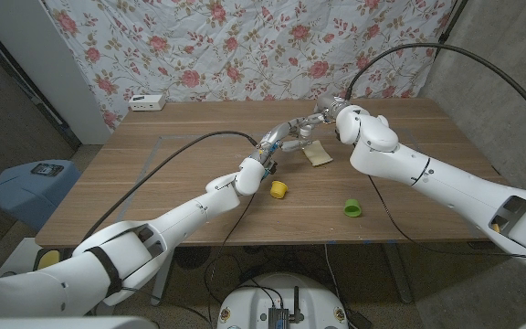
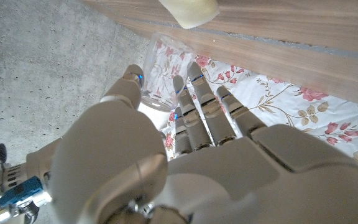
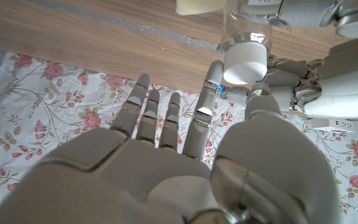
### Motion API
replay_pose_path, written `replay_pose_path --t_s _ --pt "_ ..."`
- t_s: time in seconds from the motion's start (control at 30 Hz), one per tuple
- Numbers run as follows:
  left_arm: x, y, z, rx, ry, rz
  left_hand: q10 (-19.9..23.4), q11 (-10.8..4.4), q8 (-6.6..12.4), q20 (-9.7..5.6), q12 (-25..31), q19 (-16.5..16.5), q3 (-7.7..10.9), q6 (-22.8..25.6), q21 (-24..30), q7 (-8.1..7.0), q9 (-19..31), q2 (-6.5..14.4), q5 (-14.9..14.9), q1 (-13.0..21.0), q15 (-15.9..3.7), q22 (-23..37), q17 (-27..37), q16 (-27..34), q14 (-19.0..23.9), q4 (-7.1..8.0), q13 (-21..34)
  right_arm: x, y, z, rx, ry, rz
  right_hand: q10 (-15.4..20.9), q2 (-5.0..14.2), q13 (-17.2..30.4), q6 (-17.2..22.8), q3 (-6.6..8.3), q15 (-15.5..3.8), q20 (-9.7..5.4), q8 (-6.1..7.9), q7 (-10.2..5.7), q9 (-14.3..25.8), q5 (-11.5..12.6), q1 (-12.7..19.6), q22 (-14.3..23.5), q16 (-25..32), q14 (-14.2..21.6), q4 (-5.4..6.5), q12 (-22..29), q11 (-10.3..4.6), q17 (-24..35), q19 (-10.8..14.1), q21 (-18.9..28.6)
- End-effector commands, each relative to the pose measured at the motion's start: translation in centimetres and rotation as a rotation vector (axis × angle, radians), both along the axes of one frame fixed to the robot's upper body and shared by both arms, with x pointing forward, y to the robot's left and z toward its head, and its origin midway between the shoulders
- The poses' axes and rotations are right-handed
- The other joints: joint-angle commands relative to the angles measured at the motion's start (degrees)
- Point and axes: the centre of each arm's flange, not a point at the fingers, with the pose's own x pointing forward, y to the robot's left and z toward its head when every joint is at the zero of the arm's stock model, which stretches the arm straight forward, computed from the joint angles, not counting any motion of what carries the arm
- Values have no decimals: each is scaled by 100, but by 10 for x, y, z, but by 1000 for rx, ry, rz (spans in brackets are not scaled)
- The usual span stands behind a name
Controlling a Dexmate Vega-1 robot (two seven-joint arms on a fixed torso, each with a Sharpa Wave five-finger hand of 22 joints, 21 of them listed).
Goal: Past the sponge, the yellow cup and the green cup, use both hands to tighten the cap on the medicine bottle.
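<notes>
The wooden surface (image 1: 172,174) carries everything, with a flowered cloth (image 1: 245,46) hanging behind it. The left hand (image 1: 286,135) reaches up the middle toward 12 o'clock, and the right hand (image 1: 329,113) comes in from 2 o'clock to meet it, both raised over the far part of the surface. Between them is the bottle (image 3: 244,43), clear-walled with a white cap (image 3: 245,63); the left hand's fingers (image 2: 194,99) wrap the clear body, grasping it, while the right hand's fingers (image 3: 211,87) and thumb touch the cap, letting go of it. The sponge (image 1: 317,155) lies just beside the hands at 5 o'clock of them. The yellow cup (image 1: 279,189) sits nearer the robot, by the left forearm, and the green cup (image 1: 352,208) lies at 4 o'clock of it, well apart. A white power strip (image 1: 147,101) sits at the far left edge.
</notes>
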Motion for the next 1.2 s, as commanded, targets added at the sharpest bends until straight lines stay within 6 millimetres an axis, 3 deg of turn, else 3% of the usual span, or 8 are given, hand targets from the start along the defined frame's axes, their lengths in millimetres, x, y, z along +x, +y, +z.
replay_pose_path --t_s 0.03,0.43,0.7,0.97,1.2 --pt "0 -2 1 4 1 -3 279 -246 -7 -271 23 -19 16 25 0 -10 19 54 31 5 -446 13 5 21 44 21 17 -7 -5 0 13 4 16 -43 -31 10 -210 -58 75 70 -114 47 6 34 -113 12 -32 1 20 -52 29 23 -38 -20" --pt "-2 -2 0 8 4 -4 280 -242 -6 -275 22 -17 14 21 2 -16 18 50 30 7 -454 12 6 22 46 18 17 -13 -8 1 7 36 55 -375 -113 19 -915 -145 281 161 -464 135 42 61 -300 12 -154 -240 3 -165 94 19 -215 -70" --pt "-2 -2 -1 11 4 -10 277 -249 -5 -271 20 -21 14 21 0 -12 19 48 31 18 -461 13 6 22 44 12 17 -15 -10 2 -8 75 77 -771 -115 27 -1682 -126 396 217 -715 141 132 78 -267 8 -203 -494 -105 -198 213 13 -400 -86" --pt "-1 -3 -1 11 7 -7 280 -231 -6 -264 22 -25 11 16 -1 -5 19 48 30 13 -448 13 7 23 48 16 17 -17 -12 5 -20 103 95 -1059 -74 30 -2249 -33 425 254 -805 169 161 76 -81 4 -223 -723 -245 -195 258 9 -509 -87" --pt "0 -3 -1 11 7 -4 281 -250 -3 -271 21 -22 15 22 0 -20 18 49 31 19 -454 13 6 21 46 13 17 -17 -12 7 -34 128 105 -1232 -58 30 -2487 47 424 270 -805 123 152 80 102 0 -230 -864 -345 -194 289 8 -555 -85"
